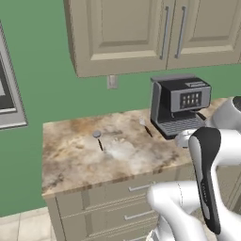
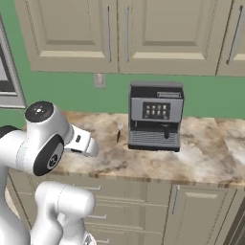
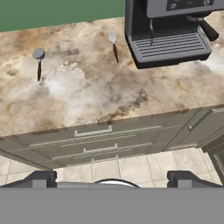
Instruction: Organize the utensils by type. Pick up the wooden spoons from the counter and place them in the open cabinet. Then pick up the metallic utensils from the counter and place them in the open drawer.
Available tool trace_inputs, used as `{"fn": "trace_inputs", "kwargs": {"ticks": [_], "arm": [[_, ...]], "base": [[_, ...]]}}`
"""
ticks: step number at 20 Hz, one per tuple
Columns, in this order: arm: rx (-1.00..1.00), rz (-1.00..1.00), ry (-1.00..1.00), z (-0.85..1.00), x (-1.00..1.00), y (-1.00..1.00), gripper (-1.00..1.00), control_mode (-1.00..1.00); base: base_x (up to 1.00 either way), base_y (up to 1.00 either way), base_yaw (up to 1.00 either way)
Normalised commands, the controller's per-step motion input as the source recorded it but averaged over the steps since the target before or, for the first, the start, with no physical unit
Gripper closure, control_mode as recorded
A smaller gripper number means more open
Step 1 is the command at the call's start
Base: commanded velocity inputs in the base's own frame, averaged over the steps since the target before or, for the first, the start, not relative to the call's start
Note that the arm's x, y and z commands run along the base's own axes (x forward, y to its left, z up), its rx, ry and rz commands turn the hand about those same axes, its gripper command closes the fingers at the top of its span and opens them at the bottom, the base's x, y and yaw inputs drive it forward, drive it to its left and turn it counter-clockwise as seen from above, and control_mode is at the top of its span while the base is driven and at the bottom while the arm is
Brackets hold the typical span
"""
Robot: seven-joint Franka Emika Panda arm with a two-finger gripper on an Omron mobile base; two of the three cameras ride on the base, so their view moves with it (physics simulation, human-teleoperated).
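While fingers (image 3: 112,178) gape, two metallic utensils (image 3: 38,62) lie on counter (image 3: 96,96).

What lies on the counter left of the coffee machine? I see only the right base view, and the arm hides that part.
Observer: A utensil with a round grey head lies flat there, well apart from the fork.
Operator: Which way does its handle point?
Observer: The dark handle points toward the front edge of the counter.
Operator: Is the hand open?
Observer: Yes, the hand is open and holds nothing.
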Motion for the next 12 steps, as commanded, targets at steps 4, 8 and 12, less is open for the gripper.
{"fn": "trace_inputs", "kwargs": {"ticks": [4, 8, 12], "arm": [[0.00, 0.00, 0.00, 0.00, 0.00, 0.00, -1.00, 1.00], [0.00, 0.00, 0.00, 0.00, 0.00, 0.00, -1.00, 1.00], [0.00, 0.00, 0.00, 0.00, 0.00, 0.00, -1.00, 1.00]], "base": [[0.56, 0.34, 0.00], [0.38, 0.22, 0.00], [0.35, 0.17, 0.00]]}}
